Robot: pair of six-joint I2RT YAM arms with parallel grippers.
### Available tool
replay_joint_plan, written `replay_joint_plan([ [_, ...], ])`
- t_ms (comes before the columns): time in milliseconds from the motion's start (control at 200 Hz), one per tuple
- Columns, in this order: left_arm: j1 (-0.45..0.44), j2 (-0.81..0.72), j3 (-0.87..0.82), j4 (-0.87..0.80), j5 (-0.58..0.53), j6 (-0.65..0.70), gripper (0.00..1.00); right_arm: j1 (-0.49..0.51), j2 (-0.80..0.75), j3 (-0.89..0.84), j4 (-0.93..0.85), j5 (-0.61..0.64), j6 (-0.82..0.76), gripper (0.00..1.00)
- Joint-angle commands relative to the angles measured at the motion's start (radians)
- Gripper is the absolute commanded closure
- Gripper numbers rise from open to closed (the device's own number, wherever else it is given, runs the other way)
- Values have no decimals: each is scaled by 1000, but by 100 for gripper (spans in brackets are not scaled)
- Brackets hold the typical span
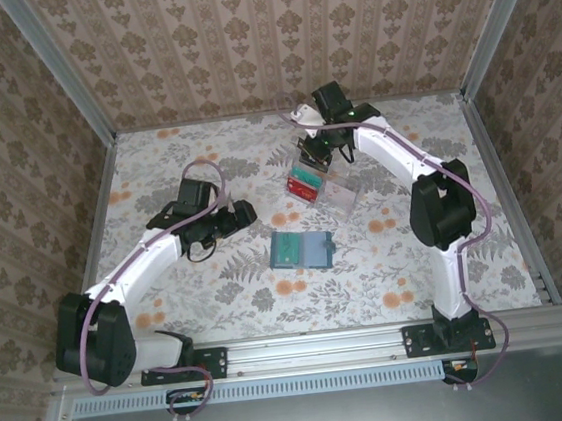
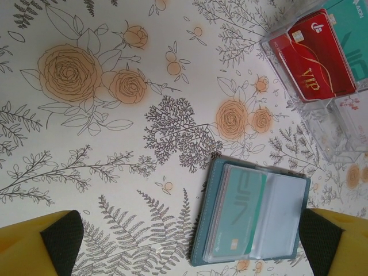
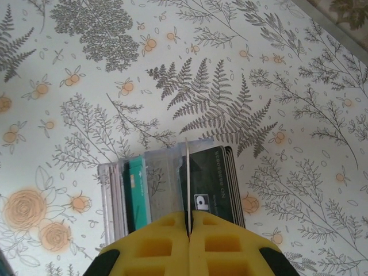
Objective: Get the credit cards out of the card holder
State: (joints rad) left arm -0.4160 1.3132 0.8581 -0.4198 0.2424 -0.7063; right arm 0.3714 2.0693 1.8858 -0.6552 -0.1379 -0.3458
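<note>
Your left gripper (image 2: 192, 244) stands released, its jaws spread wide. One black pad (image 2: 60, 236) shows at the lower left of the wrist view and the other at the lower right. It grasps nothing and hangs over the table (image 1: 220, 297), just left of the holder (image 1: 300, 251).

The holder lies open and flat near the middle of the floral cloth, between your two arms. In the left wrist view its left panel carries a teal card (image 2: 238, 213) tucked in a slot. Its right panel (image 2: 284, 218) shows bare pale lining.

Just beyond the holder sits the clear box (image 1: 338, 196), apart from it. A red card (image 2: 316, 57) marked VIP lies in it. A second teal card (image 2: 351, 34) lies beside that, partly cut off by the frame edge.

Your right gripper (image 3: 188, 218) is clenched over the far end of the box (image 3: 103, 195). Its yellow fingers meet on a thin card (image 3: 187, 172) seen edge-on; you can't tell its colour. Below it the box holds a teal card (image 3: 137, 190) and a stack of dark cards (image 3: 210, 184). From above, this gripper (image 1: 314, 157) hangs right at the box's far side.
</note>
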Motion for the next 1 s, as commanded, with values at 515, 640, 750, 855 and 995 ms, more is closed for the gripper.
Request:
replay_joint_plan([
  [515, 10, 23, -25, 40, 60, -30, 0, -26, 83, 105, -162, 26, -147, 100],
  [640, 10, 29, -25, 53, 77, -33, 0, -26, 101, 123, -181, 24, -157, 100],
  [750, 9, 32, -25, 57, 88, -38, 0, -26, 111, 149, -205, -5, -147, 93],
  [855, 9, 37, -28, 72, 118, -43, 0, -26, 119, 164, -199, -12, -134, 90],
  [995, 8, 37, -32, 72, 136, -42, 0, -24, 135, 193, -197, -6, -116, 88],
])
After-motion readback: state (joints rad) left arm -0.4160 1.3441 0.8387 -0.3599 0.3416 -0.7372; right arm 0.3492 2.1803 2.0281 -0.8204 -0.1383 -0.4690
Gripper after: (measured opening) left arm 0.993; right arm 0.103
